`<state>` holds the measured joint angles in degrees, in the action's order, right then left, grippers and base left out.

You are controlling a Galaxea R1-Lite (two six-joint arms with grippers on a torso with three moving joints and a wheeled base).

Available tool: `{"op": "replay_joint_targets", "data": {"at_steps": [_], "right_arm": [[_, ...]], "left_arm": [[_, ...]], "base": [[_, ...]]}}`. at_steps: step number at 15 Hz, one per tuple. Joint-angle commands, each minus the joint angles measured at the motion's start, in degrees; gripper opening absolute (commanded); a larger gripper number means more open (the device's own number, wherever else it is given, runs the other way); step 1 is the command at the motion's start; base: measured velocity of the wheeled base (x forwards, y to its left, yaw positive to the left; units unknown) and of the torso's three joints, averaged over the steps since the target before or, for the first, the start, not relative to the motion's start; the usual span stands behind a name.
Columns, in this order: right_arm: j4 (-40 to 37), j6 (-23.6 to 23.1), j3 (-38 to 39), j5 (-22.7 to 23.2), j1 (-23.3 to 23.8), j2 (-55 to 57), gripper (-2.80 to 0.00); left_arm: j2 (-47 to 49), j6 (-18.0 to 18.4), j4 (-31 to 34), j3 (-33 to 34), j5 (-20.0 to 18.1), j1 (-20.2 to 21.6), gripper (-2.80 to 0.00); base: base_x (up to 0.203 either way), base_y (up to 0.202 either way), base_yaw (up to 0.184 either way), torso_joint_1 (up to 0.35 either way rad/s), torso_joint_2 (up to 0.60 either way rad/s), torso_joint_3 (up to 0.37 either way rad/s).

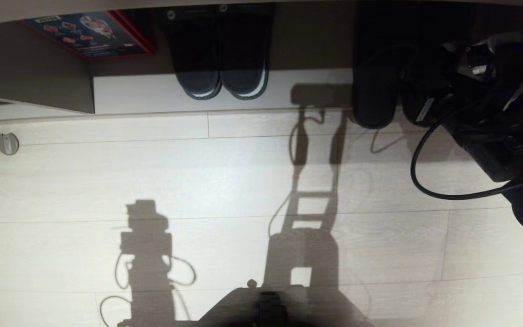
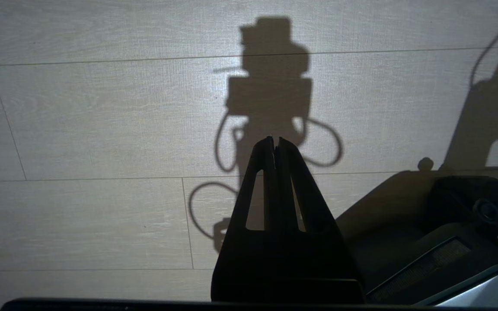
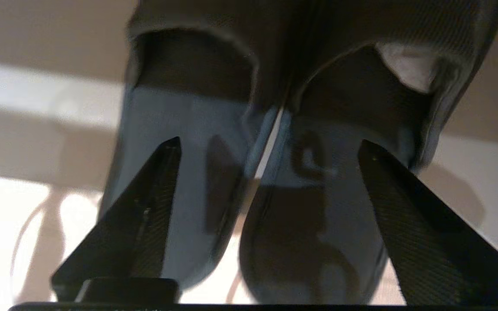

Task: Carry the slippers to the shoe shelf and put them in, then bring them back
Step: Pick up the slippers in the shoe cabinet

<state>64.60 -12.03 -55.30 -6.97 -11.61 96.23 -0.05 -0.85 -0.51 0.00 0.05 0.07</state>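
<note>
Where slippers (image 3: 231,172) lie — black pair (image 1: 219,54) alongside

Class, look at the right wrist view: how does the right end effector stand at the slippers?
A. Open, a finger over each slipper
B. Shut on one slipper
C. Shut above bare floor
A: the right end effector stands spread, its fingers wide apart over the slippers.

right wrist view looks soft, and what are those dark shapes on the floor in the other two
Right wrist view: the slippers are blurred and dim between the open right claw, with blown-out floor beside them. Head view: hard robot shadows on the floor. Left wrist view: the shut left claw is a silhouette over its own shadow.
</note>
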Motion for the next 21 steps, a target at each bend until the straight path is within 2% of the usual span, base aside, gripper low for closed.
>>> {"op": "replay_joint_targets", "data": {"at_steps": [1, 3, 7, 10, 12, 13, 15, 17, 19, 21], "right_arm": [[1.58, -0.18, -2.01, -0.15, 0.09, 3.61, 0.00], [4.93, -0.34, -5.05, -1.51, 0.09, 7.02, 0.00], [13.91, -0.34, -16.41, -2.25, 0.09, 16.08, 0.00], [15.24, -0.01, -19.43, -2.14, 0.14, 18.48, 0.00], [15.47, 0.22, -27.38, -2.04, 0.27, 24.03, 0.00], [15.51, 0.31, -31.02, -1.87, 0.53, 26.27, -2.80], [15.55, 0.34, -37.75, -1.70, 1.04, 29.62, -2.80], [15.29, 0.34, -39.10, -1.46, 1.15, 30.16, -2.80], [15.41, 0.28, -37.68, -1.03, 1.16, 28.98, -2.80], [14.69, 0.32, -32.37, 0.60, 1.16, 24.55, -2.80]], "left_arm": [[0.05, -0.03, -0.02, 0.00, 0.04, 0.01, -2.80], [0.14, -0.03, -0.02, 0.00, -0.05, 0.01, -2.80], [0.05, -0.03, 0.07, 0.00, 0.04, 0.01, -2.80], [0.05, -0.03, -0.01, 0.00, 0.04, 0.01, -2.80], [0.05, -0.03, -0.01, 0.00, 0.04, 0.01, -2.80], [0.05, -0.03, -0.02, 0.00, 0.04, -0.07, -2.80], [0.05, -0.03, -0.02, 0.00, 0.04, -0.07, -2.80], [0.05, -0.03, -0.02, 0.00, 0.04, -0.07, -2.80], [0.05, -0.03, -0.02, 0.00, 0.04, 0.01, -2.80], [0.05, -0.03, -0.02, 0.00, 0.04, 0.01, -2.80]], "base": [[0.000, 0.000, 0.000, 0.000, 0.00, 0.000], [0.000, 0.000, 0.000, 0.000, 0.00, 0.000], [0.000, 0.000, 0.000, 0.000, 0.00, 0.000], [0.000, 0.000, 0.000, 0.000, 0.00, 0.000], [0.000, 0.000, 0.000, 0.000, 0.00, 0.000], [0.000, 0.000, 0.000, 0.000, 0.00, 0.000], [0.000, 0.000, 0.000, 0.000, 0.00, 0.000], [0.000, 0.000, 0.000, 0.000, 0.00, 0.000], [0.000, 0.000, 0.000, 0.000, 0.00, 0.000], [0.000, 0.000, 0.000, 0.000, 0.00, 0.000]]}}
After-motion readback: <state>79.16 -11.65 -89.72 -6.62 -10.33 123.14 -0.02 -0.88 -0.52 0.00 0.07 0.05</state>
